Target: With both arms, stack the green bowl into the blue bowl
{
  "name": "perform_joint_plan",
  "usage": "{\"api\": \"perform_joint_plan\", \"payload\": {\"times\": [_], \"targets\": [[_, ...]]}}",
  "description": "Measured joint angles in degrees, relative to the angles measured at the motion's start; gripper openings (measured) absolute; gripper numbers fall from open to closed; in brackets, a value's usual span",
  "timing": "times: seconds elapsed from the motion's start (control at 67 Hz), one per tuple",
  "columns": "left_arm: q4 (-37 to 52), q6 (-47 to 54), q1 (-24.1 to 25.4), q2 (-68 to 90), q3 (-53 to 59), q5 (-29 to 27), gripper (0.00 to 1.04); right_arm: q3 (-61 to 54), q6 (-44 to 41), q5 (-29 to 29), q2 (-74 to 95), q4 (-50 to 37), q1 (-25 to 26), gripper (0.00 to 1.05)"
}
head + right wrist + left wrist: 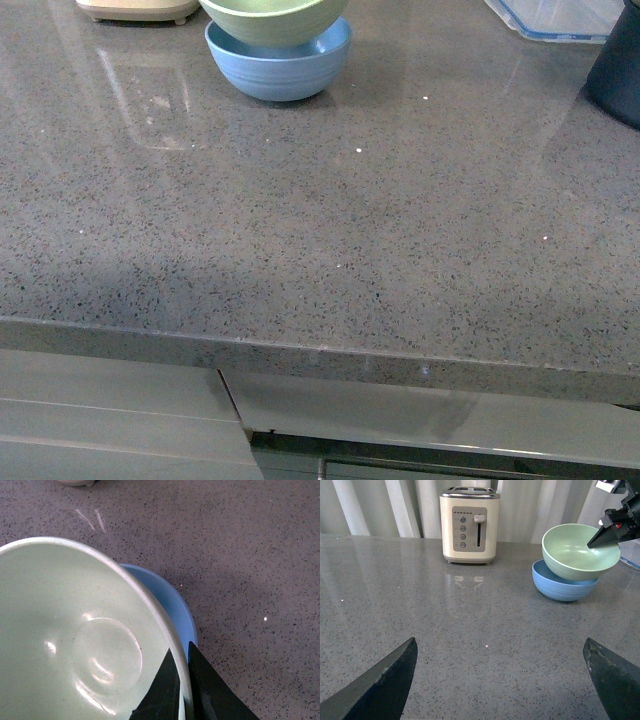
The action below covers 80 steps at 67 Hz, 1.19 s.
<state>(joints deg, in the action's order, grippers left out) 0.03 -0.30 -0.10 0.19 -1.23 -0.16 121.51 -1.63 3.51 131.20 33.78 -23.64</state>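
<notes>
Found right pincer (179,647) clamped on the rim of the pale mint-green round plastic bowl (577,555). Noted left pincer (497,680) released, spread wide, low over the grey speckled stone counter (300,250). Recorded that bowl tilted inside the light sky-blue ridged bowl (560,587) near the counter's far edge.

cream toaster (469,526) on grey speckled counter (320,250) (dark pot (615,70) at right).

The counter (320,250) is polished, speckled grey stone. The green bowl (570,555) and blue bowl (560,587) look matt plastic, the blue one finely ridged.
</notes>
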Motion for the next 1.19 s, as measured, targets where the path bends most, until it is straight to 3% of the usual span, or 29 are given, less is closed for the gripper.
{"api": "perform_joint_plan", "payload": {"times": [0.642, 0.851, 0.97, 1.194], "targets": [[0.0, 0.0, 0.0, 0.0, 0.0, 0.0, 0.98, 3.37, -0.15, 0.79, 3.45, 0.04, -0.04, 0.03], [0.0, 0.0, 0.0, 0.0, 0.0, 0.0, 0.98, 3.87, -0.04, 1.97, 3.45, -0.39, 0.02, 0.34], [0.0, 0.0, 0.0, 0.0, 0.0, 0.02, 0.98, 3.17, 0.11, 2.08, 2.99, -0.98, 0.42, 0.62], [0.0, 0.0, 0.0, 0.0, 0.0, 0.0, 0.98, 0.13, 0.09, 1.51, -0.31, -1.38, 1.79, 0.96]]}}
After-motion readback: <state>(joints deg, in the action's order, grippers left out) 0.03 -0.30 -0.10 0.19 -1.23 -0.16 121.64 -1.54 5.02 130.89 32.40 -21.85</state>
